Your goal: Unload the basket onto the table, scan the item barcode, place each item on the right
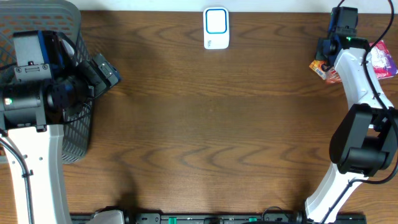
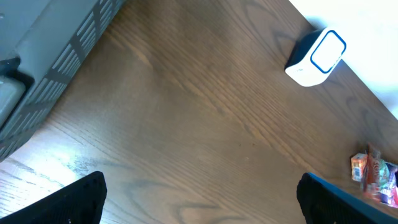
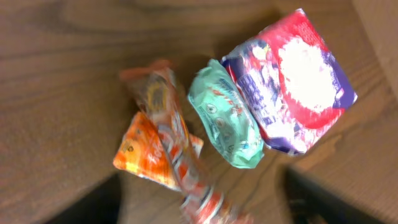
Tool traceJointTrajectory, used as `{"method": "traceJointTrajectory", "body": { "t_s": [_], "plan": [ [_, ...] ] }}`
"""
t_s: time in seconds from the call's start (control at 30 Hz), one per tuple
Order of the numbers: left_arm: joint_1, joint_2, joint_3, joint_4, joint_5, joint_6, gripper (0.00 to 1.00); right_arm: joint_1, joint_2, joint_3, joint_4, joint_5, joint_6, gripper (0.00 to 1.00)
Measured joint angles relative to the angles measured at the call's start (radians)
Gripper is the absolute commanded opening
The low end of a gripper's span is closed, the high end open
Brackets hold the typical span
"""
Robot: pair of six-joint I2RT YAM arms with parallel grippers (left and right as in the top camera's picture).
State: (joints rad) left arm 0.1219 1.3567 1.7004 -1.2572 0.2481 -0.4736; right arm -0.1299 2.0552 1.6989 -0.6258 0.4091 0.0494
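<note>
A: Right pincer [image 3: 202, 180] state?
B: Fingers apart, nothing clamped. Orange packet [image 3: 144, 158] lies under it, between the fingers. Green packet [image 3: 227, 118] and red-purple packet [image 3: 292, 81] sit just ahead, touching each other.
A: Left pincer [image 2: 199, 180]?
B: Spread wide, empty, over the table [image 2: 186, 112]. Scanner [image 1: 216, 28] is well ahead to its right, basket [image 2: 56, 56] to its left.
</note>
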Motion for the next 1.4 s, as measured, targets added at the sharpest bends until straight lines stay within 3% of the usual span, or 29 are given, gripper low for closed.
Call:
{"method": "traceJointTrajectory", "body": {
  "t_s": [0.2,0.27,0.57,0.7,1.1,1.4],
  "plan": [
    [0.000,0.000,0.000,0.000,0.000,0.000,0.98,0.010,-0.007,0.000,-0.062,-0.013,0.053,0.92],
    [0.000,0.000,0.000,0.000,0.000,0.000,0.98,0.022,-0.043,0.000,-0.095,-0.063,0.077,0.99],
    [0.000,0.000,0.000,0.000,0.000,0.000,0.98,0.125,-0.498,0.002,-0.343,-0.332,0.206,0.99],
    [0.000,0.000,0.000,0.001,0.000,0.000,0.98,0.205,-0.594,-0.004,-0.473,-0.348,0.222,0.99],
    [0.000,0.000,0.000,0.000,0.000,0.000,0.98,0.282,-0.965,-0.358,-0.468,-0.338,0.289,0.99],
    [0.000,0.000,0.000,0.000,0.000,0.000,0.98,0.285,-1.012,-0.401,-0.607,-0.357,0.330,0.99]
  ]
}}
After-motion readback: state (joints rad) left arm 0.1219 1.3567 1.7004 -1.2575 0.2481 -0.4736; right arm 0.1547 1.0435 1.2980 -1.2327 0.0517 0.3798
